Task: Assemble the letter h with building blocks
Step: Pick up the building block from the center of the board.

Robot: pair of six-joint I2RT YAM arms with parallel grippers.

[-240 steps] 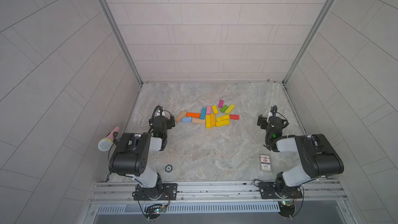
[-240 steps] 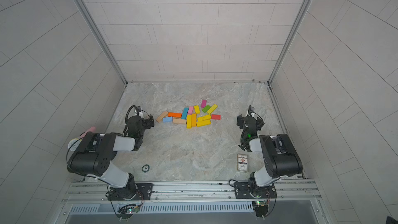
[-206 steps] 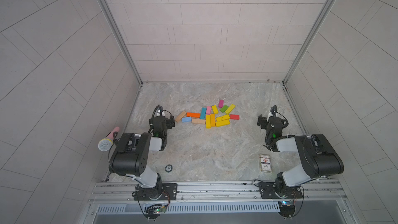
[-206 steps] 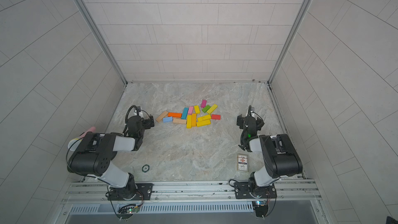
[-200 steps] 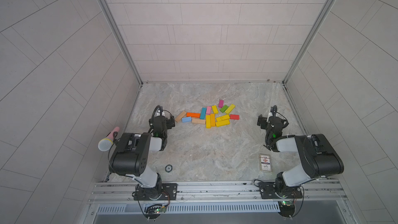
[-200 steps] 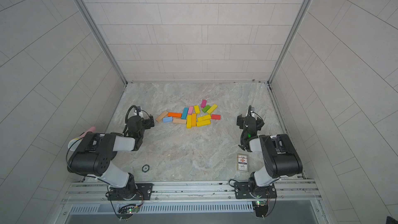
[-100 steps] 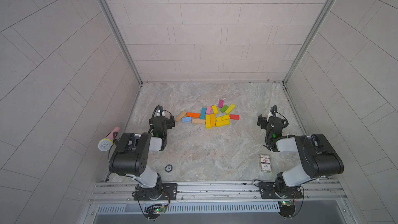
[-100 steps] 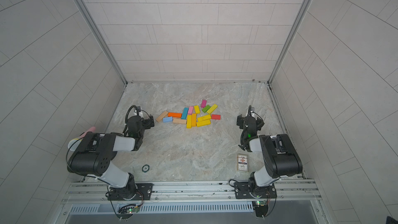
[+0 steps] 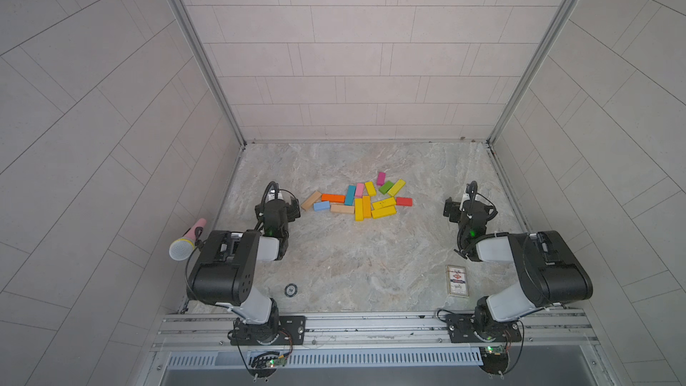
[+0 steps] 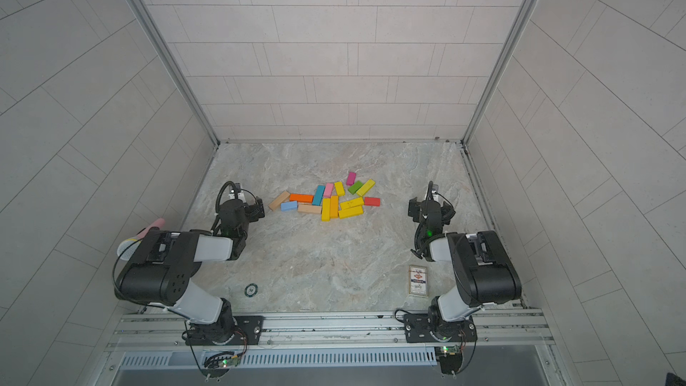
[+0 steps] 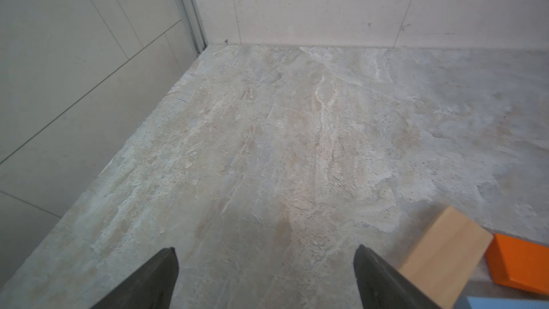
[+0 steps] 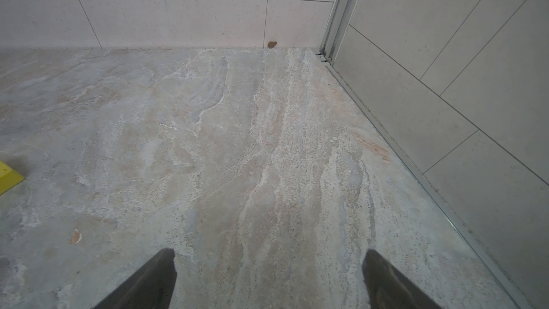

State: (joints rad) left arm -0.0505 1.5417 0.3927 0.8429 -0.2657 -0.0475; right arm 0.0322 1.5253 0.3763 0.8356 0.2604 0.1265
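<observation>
Loosely, the building blocks (image 9: 358,209) lie flat in a jumbled cluster near the middle of the table (image 9: 352,254). On their left, the left jaws stand spread wide and empty, with a plain wood block (image 11: 442,260) close beside one tip. The right jaws, equally spread and empty, sit well apart on the opposite side. Nearer the front lie a card box (image 9: 457,280) and a round token (image 9: 291,289).

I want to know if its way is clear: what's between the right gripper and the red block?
Nothing, just bare marble table between the right gripper and the red block; both top views show it.
</observation>
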